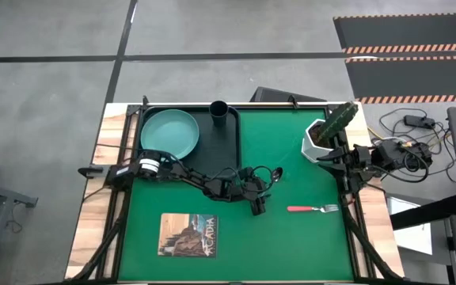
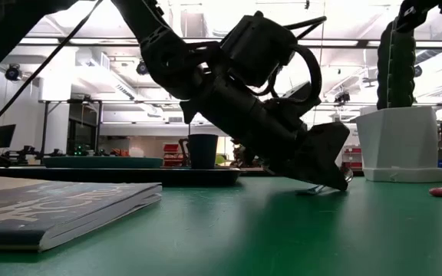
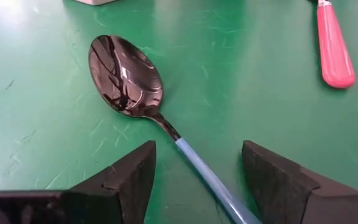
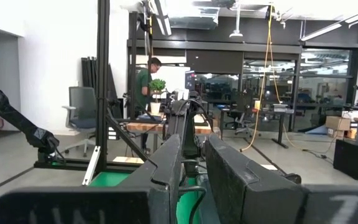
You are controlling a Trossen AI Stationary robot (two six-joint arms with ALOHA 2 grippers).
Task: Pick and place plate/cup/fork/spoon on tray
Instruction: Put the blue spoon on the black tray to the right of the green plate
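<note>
Round teal plate [image 1: 170,131] and small black cup [image 1: 218,110] on black rectangular tray [image 1: 226,146]; left gripper [image 1: 264,190] over what appears to be the spoon [image 1: 276,174]; red-handled fork [image 1: 312,209] lies nearby.

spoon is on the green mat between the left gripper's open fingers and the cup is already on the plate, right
Not quite. In the high view the cup stands on the tray beside the plate, not on it. The spoon does lie on the mat between the left gripper's open fingers.

a white pot [image 1: 317,142] holding a tall green plant [image 1: 341,119] and a book [image 1: 188,235] on a green mat [image 1: 307,245].
</note>
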